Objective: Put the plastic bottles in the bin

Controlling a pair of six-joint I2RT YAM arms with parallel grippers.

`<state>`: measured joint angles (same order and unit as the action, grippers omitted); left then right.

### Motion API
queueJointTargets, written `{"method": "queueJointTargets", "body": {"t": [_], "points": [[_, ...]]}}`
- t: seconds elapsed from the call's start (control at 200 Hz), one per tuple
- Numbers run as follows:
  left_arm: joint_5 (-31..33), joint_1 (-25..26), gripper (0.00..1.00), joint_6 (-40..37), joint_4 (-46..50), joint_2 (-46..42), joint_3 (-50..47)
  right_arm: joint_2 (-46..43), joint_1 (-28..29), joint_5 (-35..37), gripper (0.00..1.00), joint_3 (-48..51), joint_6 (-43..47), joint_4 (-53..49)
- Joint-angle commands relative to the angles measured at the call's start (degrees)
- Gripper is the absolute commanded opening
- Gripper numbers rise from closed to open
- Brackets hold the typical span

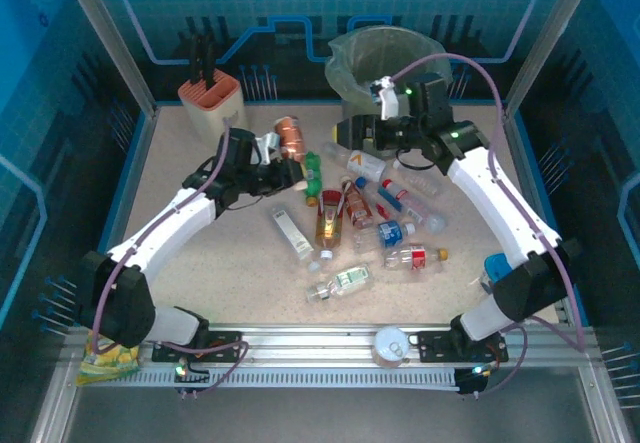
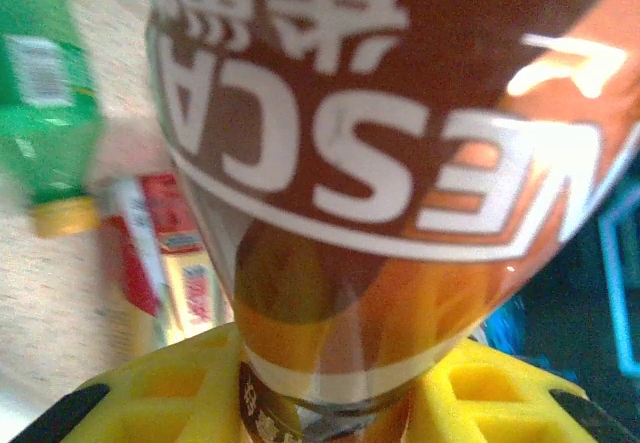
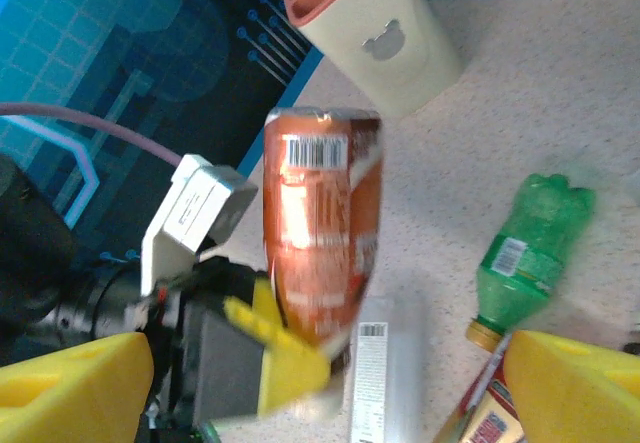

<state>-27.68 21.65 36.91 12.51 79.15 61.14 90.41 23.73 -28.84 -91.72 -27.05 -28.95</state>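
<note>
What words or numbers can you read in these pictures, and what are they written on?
"NESCA": big white letters, seen upside down, on the brown bottle label; the rest of the word is out of sight.
White characters beside them: cropped, unreadable.
Barcode on that bottle: digits too small.
Green bottle label: too blurred.
Other bottles in the top view: labels too small.

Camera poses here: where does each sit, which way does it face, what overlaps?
Top external: above, behind the robot, looking down at the table; both arms show.
Left wrist: on the left arm, looking along the shut left tool at its brown bottle.
Right wrist: on the right arm, facing the knife block past the open right tool.
Shared: both wrists see brown bottle, green bottle.
</note>
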Motion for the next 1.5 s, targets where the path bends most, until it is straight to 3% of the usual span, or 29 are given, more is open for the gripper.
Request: {"method": "queueJointTargets", "body": {"t": [0.0,0.245,0.365,0.45,0.7,0.76,0.83,1.031,1.136,1.221,1.496], "points": [[-7.4,1.3,0.00,-0.6,-5.9,-1.9,-0.1,2.1,1.2,-3.7,0.92,0.3,-3.3,4.9],[-10.6,4.7,0.00,-2.7,-5.7,0.9,2.0,6.0,2.0,-5.7,0.89,-0.1,-4.4,7.6],[-10.9,5.0,0.00,-2.4,-6.9,1.1,2.0,6.7,1.9,-7.1,0.78,0.6,-5.3,9.9],[-11.3,5.0,0.00,-2.2,-7.3,1.4,2.2,7.2,1.8,-8.4,0.59,0.6,-5.6,10.5],[-9.9,5.1,0.00,-1.4,-8.1,1.6,1.7,6.2,1.2,-8.1,0.45,1.1,-5.7,11.0],[-9.6,5.0,0.12,-1.2,-8.6,1.5,1.5,5.9,1.0,-7.8,0.41,0.7,-5.1,10.3],[-8.6,5.0,0.39,-1.0,-8.7,1.1,1.4,5.4,0.9,-7.1,0.39,0.2,-4.4,9.6],[-1.9,5.0,0.98,-2.3,-3.3,-0.6,1.8,3.9,0.0,-2.7,0.29,-3.8,1.1,4.1],[3.0,5.0,0.99,-0.7,-1.3,-2.0,0.8,3.5,-0.7,0.3,0.17,-7.3,5.3,0.6],[8.0,5.1,0.99,1.8,0.7,-3.2,-0.8,3.5,-1.7,3.2,0.00,-10.5,8.2,-1.7],[23.6,8.2,0.99,9.8,16.6,-4.7,-3.1,10.3,-3.8,18.5,0.00,-27.5,18.0,-7.3]]}}
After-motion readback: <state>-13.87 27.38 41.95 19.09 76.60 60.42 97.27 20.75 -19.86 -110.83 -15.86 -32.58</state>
